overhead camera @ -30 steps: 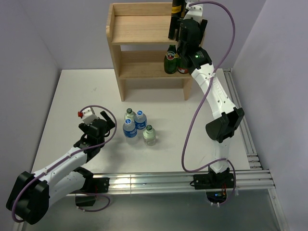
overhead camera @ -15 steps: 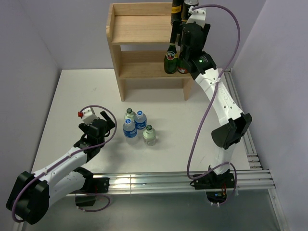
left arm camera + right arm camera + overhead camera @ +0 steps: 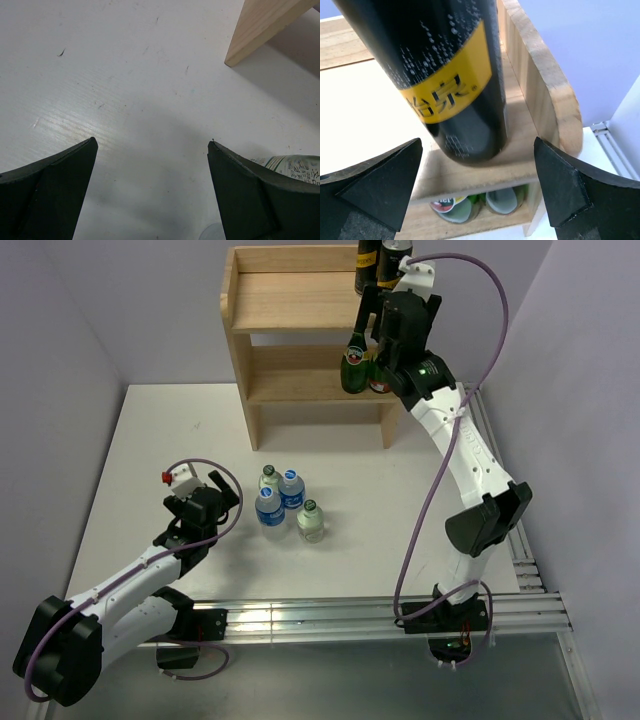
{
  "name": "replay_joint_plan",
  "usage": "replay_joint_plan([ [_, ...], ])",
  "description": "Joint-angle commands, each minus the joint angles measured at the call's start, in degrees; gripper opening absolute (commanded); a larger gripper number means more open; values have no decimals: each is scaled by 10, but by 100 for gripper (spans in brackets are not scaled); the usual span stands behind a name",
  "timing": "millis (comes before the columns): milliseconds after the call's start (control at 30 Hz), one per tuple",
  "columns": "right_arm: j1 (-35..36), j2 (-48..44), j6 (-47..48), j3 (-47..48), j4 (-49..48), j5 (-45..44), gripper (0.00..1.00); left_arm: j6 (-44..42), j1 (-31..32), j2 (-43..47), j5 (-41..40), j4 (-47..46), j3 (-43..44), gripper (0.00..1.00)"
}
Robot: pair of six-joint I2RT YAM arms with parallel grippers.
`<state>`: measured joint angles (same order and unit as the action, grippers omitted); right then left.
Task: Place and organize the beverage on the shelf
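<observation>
On the far right of the shelf's (image 3: 290, 290) top board stand two dark cans with yellow bands (image 3: 367, 262) (image 3: 393, 252). My right gripper (image 3: 370, 315) hovers open just in front of them. In the right wrist view one can (image 3: 445, 75) stands upright on the board (image 3: 470, 175), between my wide jaws (image 3: 477, 142) and touching neither finger. Two blue-labelled water bottles (image 3: 291, 488) (image 3: 269, 506) and two green-capped bottles (image 3: 268, 478) (image 3: 312, 520) cluster on the table. My left gripper (image 3: 215, 490) rests open to their left, with nothing between its fingers (image 3: 151, 145).
Two dark green glass bottles with red labels (image 3: 355, 365) (image 3: 452, 210) stand on the shelf's lower tier at the right. A raised wooden rail (image 3: 545, 75) borders the top board right of the can. A shelf leg (image 3: 260, 25) and a bottle label (image 3: 295, 165) show in the left wrist view.
My right gripper has opened a little wider and drawn back from the can toward the near right, leaving it on the top board. The left arm has not moved.
</observation>
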<state>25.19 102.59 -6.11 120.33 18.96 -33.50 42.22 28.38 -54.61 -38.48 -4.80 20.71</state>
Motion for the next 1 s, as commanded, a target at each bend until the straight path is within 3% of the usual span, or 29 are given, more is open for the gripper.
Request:
replay_joint_plan([
  [0,10,-42,-37,-31,42,-14,100,0,4,0,-12,1,24,99],
  [533,115,-194,-38,-194,27,-84,100,-5,4,16,-18,0,18,99],
  [800,208,-373,-129,-435,24,-101,100,-6,8,102,30,69,43,99],
  [967,254,-413,-193,-533,56,-125,100,11,32,187,73,120,64,99],
])
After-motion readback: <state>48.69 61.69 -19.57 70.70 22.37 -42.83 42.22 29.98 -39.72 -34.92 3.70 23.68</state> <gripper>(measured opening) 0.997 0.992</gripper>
